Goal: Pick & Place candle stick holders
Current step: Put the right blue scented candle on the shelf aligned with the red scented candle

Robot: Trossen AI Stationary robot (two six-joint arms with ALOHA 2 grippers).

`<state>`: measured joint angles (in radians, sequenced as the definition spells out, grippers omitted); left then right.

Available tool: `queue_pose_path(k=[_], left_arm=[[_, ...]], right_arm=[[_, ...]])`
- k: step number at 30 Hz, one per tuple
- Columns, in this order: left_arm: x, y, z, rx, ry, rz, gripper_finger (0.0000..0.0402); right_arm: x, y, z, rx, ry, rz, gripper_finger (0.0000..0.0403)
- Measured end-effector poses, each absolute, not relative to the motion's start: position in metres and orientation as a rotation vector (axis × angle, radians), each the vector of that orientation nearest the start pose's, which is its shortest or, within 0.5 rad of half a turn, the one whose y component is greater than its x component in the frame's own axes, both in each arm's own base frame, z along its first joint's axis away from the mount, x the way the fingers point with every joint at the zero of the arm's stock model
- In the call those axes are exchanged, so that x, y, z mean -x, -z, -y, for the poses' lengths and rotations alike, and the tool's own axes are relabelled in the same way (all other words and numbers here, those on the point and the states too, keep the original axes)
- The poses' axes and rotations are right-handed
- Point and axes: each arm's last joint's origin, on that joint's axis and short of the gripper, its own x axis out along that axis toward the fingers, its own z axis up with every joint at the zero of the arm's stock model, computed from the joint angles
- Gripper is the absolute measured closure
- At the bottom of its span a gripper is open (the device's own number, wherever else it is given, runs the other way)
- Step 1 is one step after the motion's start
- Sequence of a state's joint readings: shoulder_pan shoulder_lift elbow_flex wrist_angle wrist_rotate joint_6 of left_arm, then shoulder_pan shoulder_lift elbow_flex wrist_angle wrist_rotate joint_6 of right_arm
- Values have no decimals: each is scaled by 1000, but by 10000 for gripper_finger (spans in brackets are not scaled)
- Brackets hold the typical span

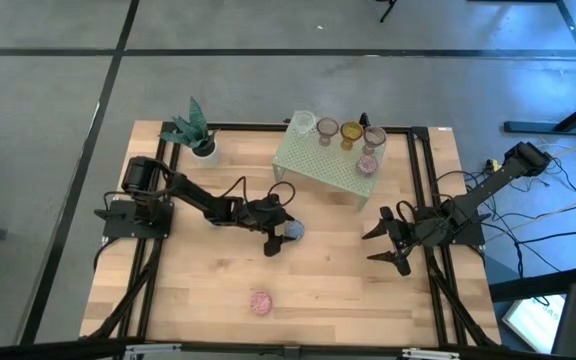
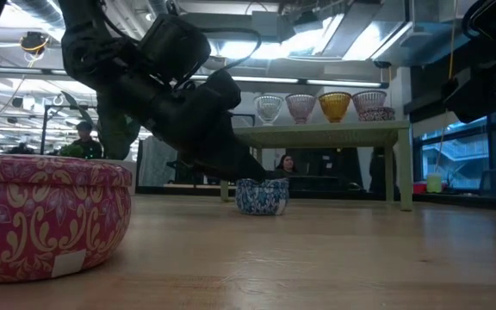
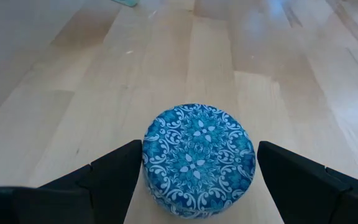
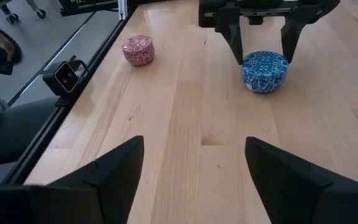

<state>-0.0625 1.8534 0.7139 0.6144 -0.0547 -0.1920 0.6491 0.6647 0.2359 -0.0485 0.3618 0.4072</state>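
Observation:
A blue patterned round candle stick holder (image 1: 294, 231) (image 3: 199, 158) sits on its base on the wood table, near the middle. My left gripper (image 1: 284, 238) (image 3: 199, 148) is open, one finger on each side of it, low over the table; I cannot tell whether either finger touches it. The right wrist view shows the holder (image 4: 264, 71) between those fingers too. A pink patterned holder (image 1: 260, 302) (image 4: 137, 50) stands near the table's near edge. My right gripper (image 1: 388, 247) (image 4: 194, 149) is open and empty at the right.
A green rack (image 1: 323, 165) stands at the far middle with several glass cups (image 1: 351, 133) (image 2: 334, 106) on top. A small white pot with a green plant (image 1: 196, 135) stands at the far left. Bare wood lies between the grippers and toward the near edge.

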Motion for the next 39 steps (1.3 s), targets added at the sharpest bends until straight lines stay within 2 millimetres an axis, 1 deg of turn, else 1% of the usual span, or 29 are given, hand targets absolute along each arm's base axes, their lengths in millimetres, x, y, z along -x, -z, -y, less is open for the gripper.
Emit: queue_pose_path(k=[5, 9, 17, 19, 25, 30, 39], left_arm=[[-336, -114, 21, 158, -38, -506, 85], [-338, -116, 23, 99, -28, -496, 85], [-338, -117, 36, 71, 20, -494, 85], [-337, -117, 38, 49, 6, -493, 85], [-337, -117, 36, -13, -59, -490, 85], [-336, -114, 34, 43, -10, -533, 86], [-335, -113, 35, 6, -16, -539, 85]], right_arm=[[-121, -176, -79, -169, -192, -463, 120], [-121, -176, -79, -171, -192, -460, 120], [-121, -176, -79, -171, -192, -460, 120], [-121, -176, -79, -172, -192, -460, 120], [-121, -176, -79, -174, -192, -461, 120], [-121, -176, -79, -174, -192, -461, 120], [-121, -176, -79, -171, -192, -461, 120]])
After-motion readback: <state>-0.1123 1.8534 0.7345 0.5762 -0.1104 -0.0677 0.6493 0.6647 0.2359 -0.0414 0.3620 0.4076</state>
